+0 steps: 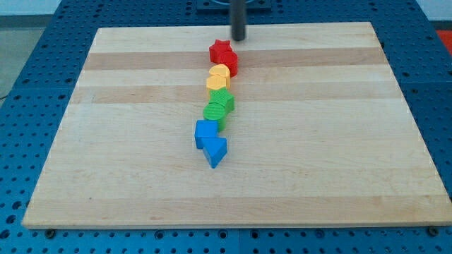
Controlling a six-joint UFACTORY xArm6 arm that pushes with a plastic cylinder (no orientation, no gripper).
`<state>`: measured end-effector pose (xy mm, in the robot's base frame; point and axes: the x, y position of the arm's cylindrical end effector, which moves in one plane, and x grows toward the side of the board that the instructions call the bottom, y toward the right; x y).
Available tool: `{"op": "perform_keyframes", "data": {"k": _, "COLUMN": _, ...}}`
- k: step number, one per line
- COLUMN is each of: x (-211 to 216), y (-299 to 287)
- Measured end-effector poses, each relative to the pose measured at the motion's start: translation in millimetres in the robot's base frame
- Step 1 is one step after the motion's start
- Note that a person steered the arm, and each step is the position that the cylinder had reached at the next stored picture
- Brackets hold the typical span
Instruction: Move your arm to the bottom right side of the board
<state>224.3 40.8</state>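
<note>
My tip [239,38] stands near the top edge of the wooden board [339,141], just above and right of a red star block [220,49], apart from it. Below the star, a chain of blocks runs down the middle of the board: a second red block [230,64], two yellow blocks [218,76], a green block [223,101], another green block [213,113], a blue cube [205,131] and a blue triangular block [215,151]. The blocks touch or nearly touch one another.
The board lies on a blue perforated table [28,70] that surrounds it on all sides. The arm's dark rod [238,14] comes down from the view's top edge.
</note>
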Motion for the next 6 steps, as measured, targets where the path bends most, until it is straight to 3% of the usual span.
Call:
{"op": "perform_keyframes", "data": {"k": 1, "x": 16, "y": 91}}
{"op": "perform_keyframes", "data": {"k": 2, "x": 87, "y": 119}}
{"op": "perform_keyframes", "data": {"k": 3, "x": 141, "y": 110}}
{"op": "perform_keyframes", "data": {"k": 6, "x": 147, "y": 119}}
